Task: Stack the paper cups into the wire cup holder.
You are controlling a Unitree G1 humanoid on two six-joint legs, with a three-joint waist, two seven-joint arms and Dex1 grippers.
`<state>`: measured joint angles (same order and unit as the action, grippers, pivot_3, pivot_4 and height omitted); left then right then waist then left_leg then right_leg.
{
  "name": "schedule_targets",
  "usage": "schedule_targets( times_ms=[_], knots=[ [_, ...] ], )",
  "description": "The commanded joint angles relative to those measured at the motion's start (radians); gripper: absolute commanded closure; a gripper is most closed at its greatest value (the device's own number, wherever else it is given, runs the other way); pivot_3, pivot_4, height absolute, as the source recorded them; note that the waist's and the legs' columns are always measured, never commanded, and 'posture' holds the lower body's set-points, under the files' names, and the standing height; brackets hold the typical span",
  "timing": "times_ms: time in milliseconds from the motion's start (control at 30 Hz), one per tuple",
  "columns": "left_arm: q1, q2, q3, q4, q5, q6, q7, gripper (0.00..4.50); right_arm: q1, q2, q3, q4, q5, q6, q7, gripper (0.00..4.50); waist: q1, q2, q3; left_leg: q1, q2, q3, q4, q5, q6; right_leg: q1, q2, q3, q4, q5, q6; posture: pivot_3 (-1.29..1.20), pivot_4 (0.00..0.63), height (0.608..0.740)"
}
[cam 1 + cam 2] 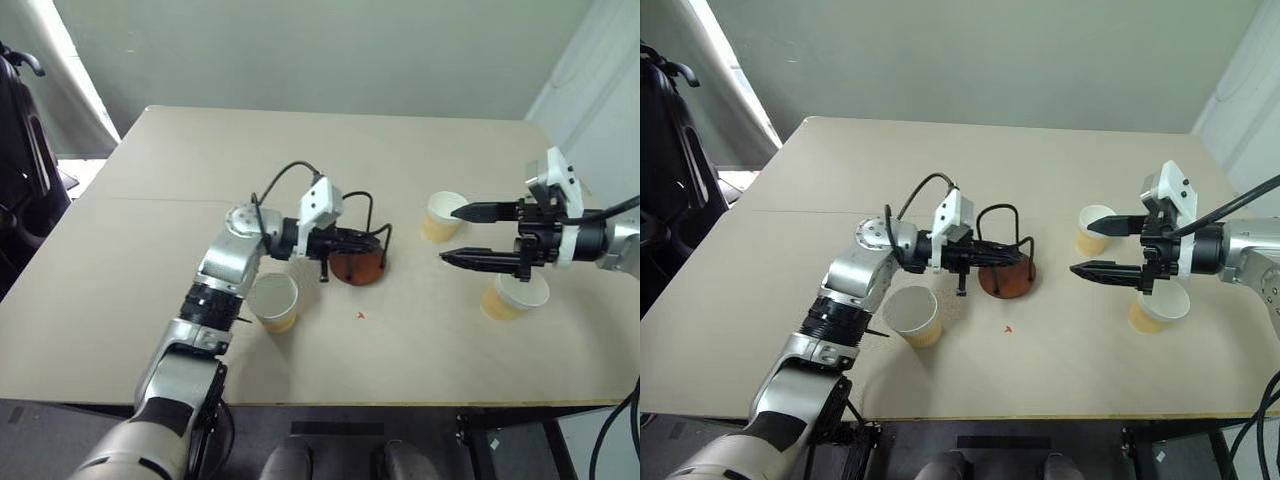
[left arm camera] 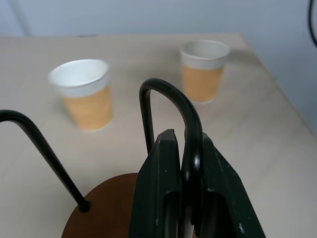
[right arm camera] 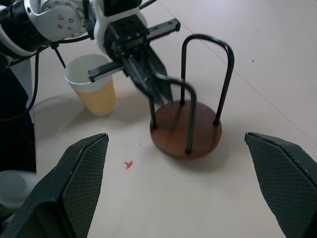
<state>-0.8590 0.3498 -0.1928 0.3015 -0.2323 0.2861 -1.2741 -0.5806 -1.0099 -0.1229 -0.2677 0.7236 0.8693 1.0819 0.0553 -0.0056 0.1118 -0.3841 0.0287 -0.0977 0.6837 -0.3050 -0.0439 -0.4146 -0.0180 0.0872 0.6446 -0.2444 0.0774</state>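
Item: wire cup holder, round reddish-brown disc base with thin black arched loops, standing near the middle of the tan table; no cup sits inside it. Item: left gripper, black fingers pinched tight on one wire loop of the holder, the wire caught between the two pads in the left wrist view; it holds the stand and no cup. Item: right gripper, fingers spread wide and holding nothing, hanging above the table at about 3 o'clock of the holder, well apart from it. Item: paper cups, three, tan outside with white rims, all upright and separate on the table. First cup stands at about 8 o'clock of the holder, just beside the left forearm. Second cup stands at about 2 o'clock of the holder, near the upper finger of the right gripper. Third cup stands at about 4 o'clock of the holder, farther out, partly under the right gripper. Also present: a small red mark on the table at 6 o'clock of the holder. Progress, as judged: none of the three cups is stacked yet, so the whole of the stacking is left; the grip on the loop looks like steadying or repositioning the stand ahead of the first cup, probably one of the two by the open right gripper
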Motion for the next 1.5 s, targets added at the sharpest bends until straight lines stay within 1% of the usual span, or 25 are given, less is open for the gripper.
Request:
schedule_targets(
  times_ms=[33,100,233,367,467,700,1033,1067,1133,1233,1267,1333,1400,1433,1500],
  knots=[
    [0.017,-0.007,-0.026,-0.058,0.000,-0.012,0.003,4.48,-0.001,-0.030,-0.062,-0.025,0.014,-0.006,0.001,0.00,0.000,0.000,0.000,0.000,0.000,0.000,0.000,0.000,0.000,0.000,0.000,0.000,0.000,0.000,0.000,0.00,0.150,0.740],
    [0.017,-0.009,-0.029,-0.057,-0.004,-0.010,0.009,4.48,0.001,-0.032,-0.065,-0.025,0.015,-0.006,0.000,0.00,0.000,0.000,0.000,0.000,0.000,0.000,0.000,0.000,0.000,0.000,0.000,0.000,0.000,0.000,0.000,0.00,0.150,0.740],
    [0.023,-0.009,-0.046,-0.054,-0.004,-0.017,-0.001,4.48,0.021,-0.084,-0.106,-0.034,0.034,0.012,0.031,0.00,0.003,0.000,0.000,0.000,0.000,0.000,0.000,0.000,0.000,0.000,0.000,0.000,0.000,0.000,0.000,0.00,0.150,0.740],
    [0.015,-0.014,-0.043,-0.042,-0.007,-0.015,0.005,4.48,0.095,-0.165,-0.131,-0.076,0.051,0.014,0.112,0.00,0.006,0.000,0.000,0.000,0.000,0.000,0.000,0.000,0.000,0.001,0.000,0.000,0.000,0.000,0.001,0.00,0.150,0.740],
    [0.013,-0.024,-0.047,-0.048,-0.013,-0.005,0.006,4.48,0.127,-0.200,-0.133,-0.079,0.039,-0.008,0.143,0.00,0.005,0.000,0.000,0.000,-0.001,0.001,0.001,0.000,0.000,0.001,0.001,0.000,0.000,0.000,0.001,0.00,0.150,0.740],
    [0.008,-0.040,-0.067,-0.065,-0.016,0.007,-0.012,4.48,0.111,-0.209,-0.123,-0.055,0.025,-0.038,0.140,0.00,0.005,0.000,0.000,0.001,-0.001,0.001,0.002,0.000,0.001,0.002,0.003,0.000,0.000,0.000,0.001,0.00,0.150,0.740],
    [0.024,-0.003,-0.089,-0.093,-0.013,0.036,-0.037,4.48,0.106,-0.197,-0.113,-0.049,0.022,-0.047,0.130,0.00,0.005,0.000,0.000,0.001,0.000,0.001,0.002,-0.001,0.001,0.002,0.003,0.000,0.000,0.000,0.001,0.00,0.150,0.740],
    [0.027,-0.001,-0.089,-0.096,-0.014,0.037,-0.039,3.86,0.105,-0.196,-0.112,-0.049,0.022,-0.047,0.130,0.00,0.005,0.000,0.000,0.001,0.000,0.001,0.002,-0.001,0.001,0.002,0.003,0.000,0.000,0.000,0.001,0.00,0.150,0.740],
    [0.033,0.004,-0.088,-0.110,-0.028,0.056,-0.050,3.24,0.102,-0.195,-0.108,-0.047,0.021,-0.047,0.130,0.00,0.005,0.000,0.000,0.001,0.000,0.001,0.002,-0.001,0.001,0.002,0.003,0.000,0.000,0.000,0.001,0.00,0.150,0.740],
    [0.035,0.007,-0.085,-0.126,-0.040,0.076,-0.054,2.14,0.098,-0.194,-0.105,-0.047,0.020,-0.046,0.131,0.00,0.005,0.000,0.000,0.001,0.000,0.001,0.002,-0.001,0.001,0.002,0.003,0.000,0.000,0.000,0.001,0.00,0.150,0.740],
    [0.035,0.007,-0.084,-0.128,-0.040,0.078,-0.053,1.85,0.097,-0.194,-0.104,-0.047,0.020,-0.046,0.132,0.00,0.006,0.000,0.000,0.001,0.000,0.001,0.002,-0.001,0.001,0.002,0.003,0.000,0.000,0.000,0.001,0.00,0.150,0.740],
    [0.032,0.011,-0.082,-0.128,-0.042,0.081,-0.054,1.06,0.096,-0.194,-0.103,-0.045,0.019,-0.047,0.132,0.00,0.005,0.000,0.000,0.001,0.000,0.001,0.003,-0.001,0.001,0.002,0.003,0.000,0.000,0.000,0.001,0.00,0.150,0.740],
    [0.027,0.013,-0.076,-0.127,-0.047,0.085,-0.054,0.36,0.094,-0.194,-0.102,-0.045,0.018,-0.046,0.131,0.00,0.005,0.000,0.000,0.001,0.000,0.001,0.003,-0.001,0.001,0.002,0.003,0.000,0.001,0.000,0.001,0.00,0.150,0.740],
    [0.025,0.014,-0.075,-0.126,-0.048,0.086,-0.053,0.06,0.093,-0.193,-0.101,-0.044,0.018,-0.047,0.131,0.00,0.005,0.000,0.000,0.001,0.000,0.001,0.003,-0.001,0.001,0.002,0.003,0.000,0.001,0.000,0.001,0.00,0.150,0.740],
    [0.019,0.030,-0.075,-0.129,-0.051,0.096,-0.069,0.06,0.091,-0.193,-0.099,-0.042,0.016,-0.048,0.131,0.00,0.005,0.000,0.000,0.001,0.000,0.001,0.003,-0.001,0.001,0.002,0.003,0.000,0.001,0.000,0.001,0.00,0.150,0.740]
  ],
)
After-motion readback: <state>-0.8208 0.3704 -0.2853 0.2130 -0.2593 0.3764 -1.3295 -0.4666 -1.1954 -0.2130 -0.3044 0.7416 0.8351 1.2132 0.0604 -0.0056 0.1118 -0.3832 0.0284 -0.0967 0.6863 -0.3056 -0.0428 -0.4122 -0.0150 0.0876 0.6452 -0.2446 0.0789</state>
